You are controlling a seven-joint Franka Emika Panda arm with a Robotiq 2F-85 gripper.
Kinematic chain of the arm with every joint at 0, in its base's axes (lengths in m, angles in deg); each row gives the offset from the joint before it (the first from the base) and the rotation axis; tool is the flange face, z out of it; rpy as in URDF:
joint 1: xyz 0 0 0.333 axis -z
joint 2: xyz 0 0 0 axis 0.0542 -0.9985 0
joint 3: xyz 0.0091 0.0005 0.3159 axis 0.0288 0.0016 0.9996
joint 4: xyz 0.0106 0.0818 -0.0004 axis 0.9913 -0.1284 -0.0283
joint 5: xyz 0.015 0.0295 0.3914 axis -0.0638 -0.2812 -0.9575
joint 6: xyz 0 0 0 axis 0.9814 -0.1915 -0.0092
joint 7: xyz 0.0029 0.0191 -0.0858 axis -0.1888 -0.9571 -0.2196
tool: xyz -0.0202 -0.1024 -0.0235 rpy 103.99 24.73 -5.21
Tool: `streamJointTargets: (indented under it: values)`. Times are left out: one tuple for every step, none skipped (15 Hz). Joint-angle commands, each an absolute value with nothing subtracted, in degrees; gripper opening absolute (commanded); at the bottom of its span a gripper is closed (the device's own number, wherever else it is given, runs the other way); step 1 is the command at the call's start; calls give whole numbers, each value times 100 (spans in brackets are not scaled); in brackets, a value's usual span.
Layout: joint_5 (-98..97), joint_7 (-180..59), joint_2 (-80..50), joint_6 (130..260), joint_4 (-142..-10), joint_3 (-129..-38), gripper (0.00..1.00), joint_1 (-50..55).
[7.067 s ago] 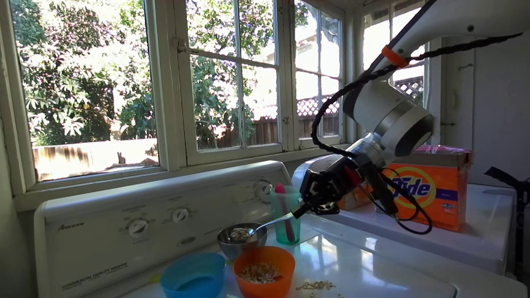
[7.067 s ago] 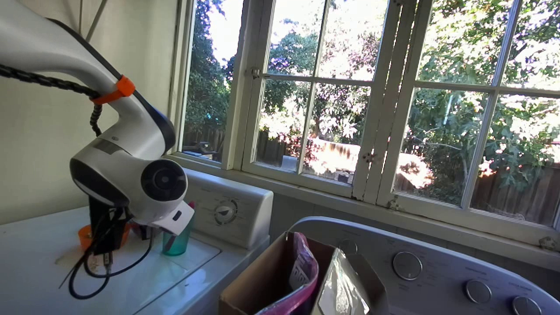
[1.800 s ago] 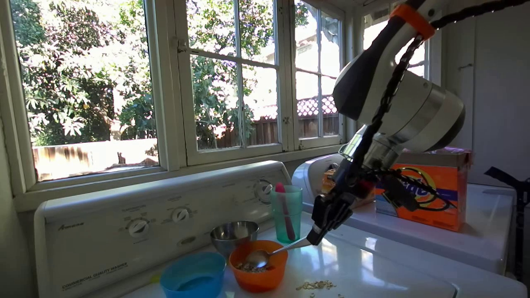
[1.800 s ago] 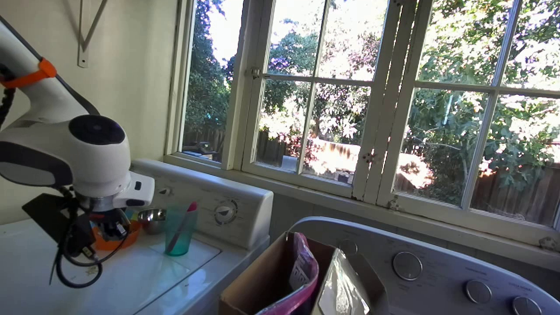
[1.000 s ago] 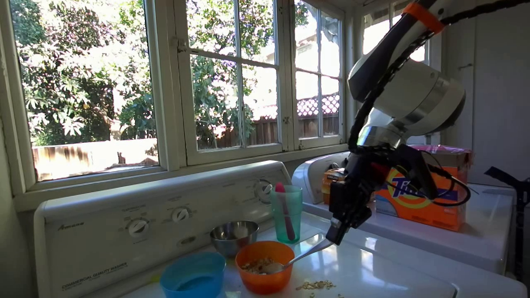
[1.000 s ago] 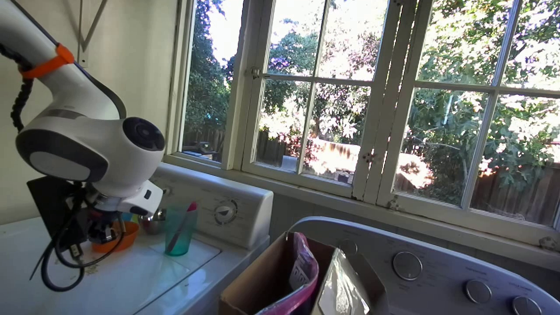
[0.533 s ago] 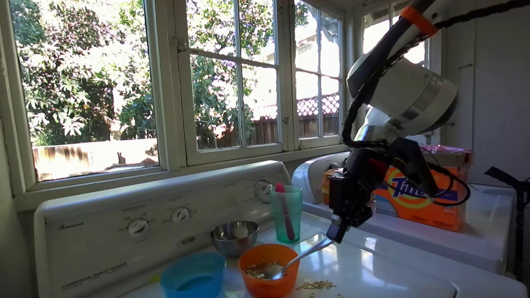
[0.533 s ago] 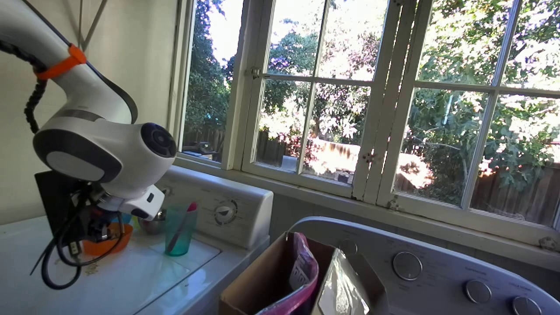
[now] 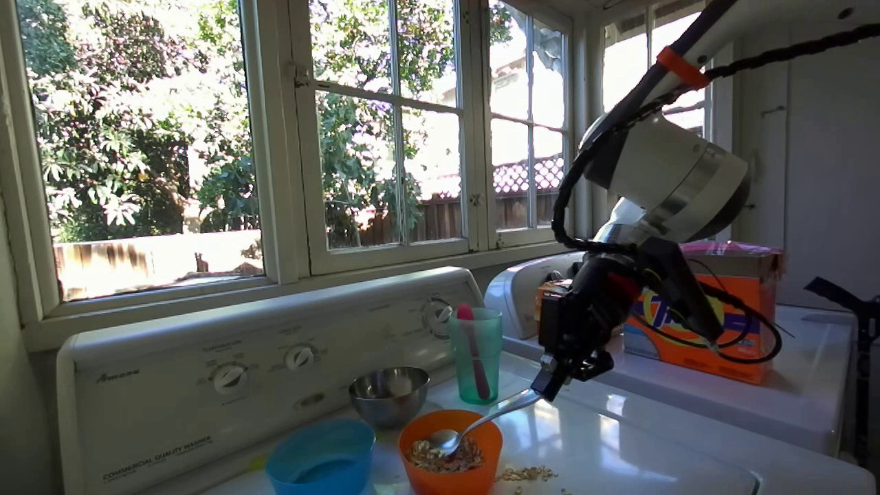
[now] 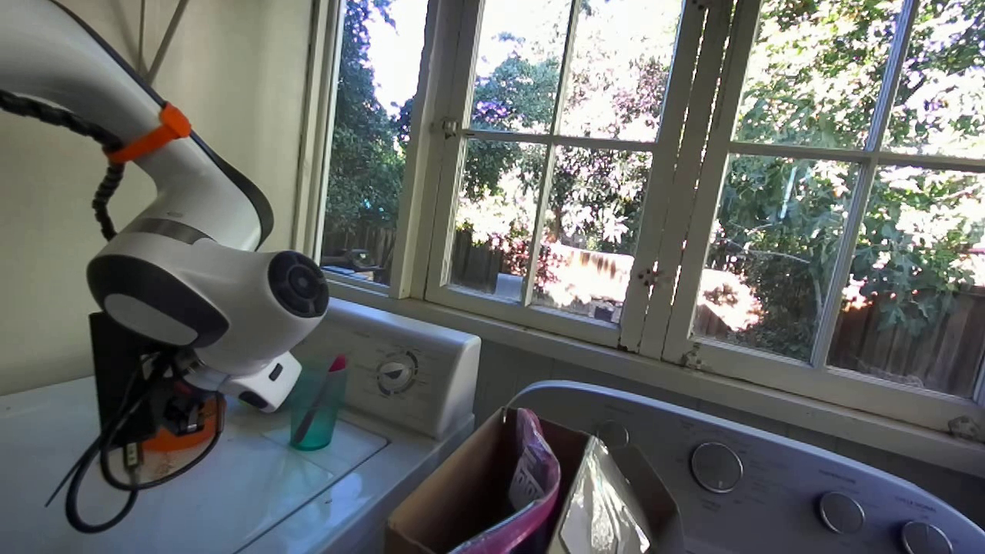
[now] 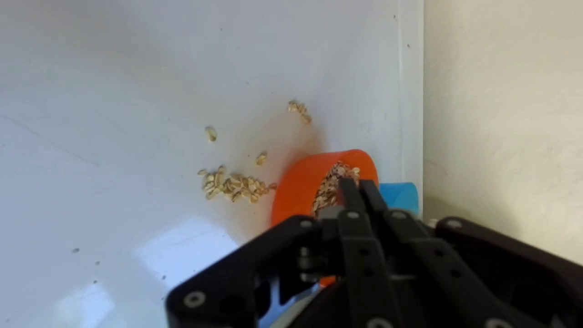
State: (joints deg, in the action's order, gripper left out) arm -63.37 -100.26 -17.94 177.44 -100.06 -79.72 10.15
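Observation:
In an exterior view my gripper (image 9: 546, 390) is shut on the handle of a metal spoon (image 9: 505, 407), which slants down to the left. The spoon's head lies inside an orange bowl (image 9: 454, 478), at the flakes (image 9: 462, 460) in it. Seen from the wrist, my black fingers (image 11: 350, 196) stand close together over the orange bowl (image 11: 300, 182); they hide most of the spoon. Behind that bowl is a steel bowl (image 9: 388, 399), and left of it a blue bowl (image 9: 320, 457). The arm largely covers the orange bowl (image 10: 173, 442) in an exterior view.
A green cup (image 9: 487, 357) holding a pink utensil (image 9: 469, 344) stands near the spoon handle. Loose flakes (image 9: 526, 474) lie on the white washer top. A Tide box (image 9: 746, 357) sits behind the gripper; the washer's control panel (image 9: 275, 385) rises at the back.
Earlier the spoon was at the steel bowl; now it is in the orange one. Over the last second the orange bowl has shifted slightly right and nearer, and the spoon's head has moved within it.

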Motion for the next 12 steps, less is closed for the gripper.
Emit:
streamJointTargets:
  values:
    - [-6903,-10117,-1851,17528,-9953,-8042,1,1210]
    - [-7049,-10135,-1842,17516,-9967,-8067,1,1248]
    - [-7181,-10168,-1836,17488,-9979,-8084,1,1283]
    - [-7282,-10193,-1835,17449,-9979,-8105,1,1310]
    - [-7385,-10227,-1835,17409,-9982,-8125,1,1327]
    - [-7461,-10272,-1834,17337,-9978,-8144,1,1343]
    - [-7536,-10310,-1838,17254,-9976,-8165,1,1352]
    - [-7592,-10333,-1842,17188,-9969,-8185,1,1354]
    - [-7656,-10361,-1851,17167,-9957,-8201,1,1346]
    - [-7732,-10404,-1863,17204,-9937,-8213,1,1315]
    - [-7776,-10426,-1872,17250,-9912,-8220,1,1289]
    - [-7785,-10415,-1886,17348,-9875,-8225,1,1246]
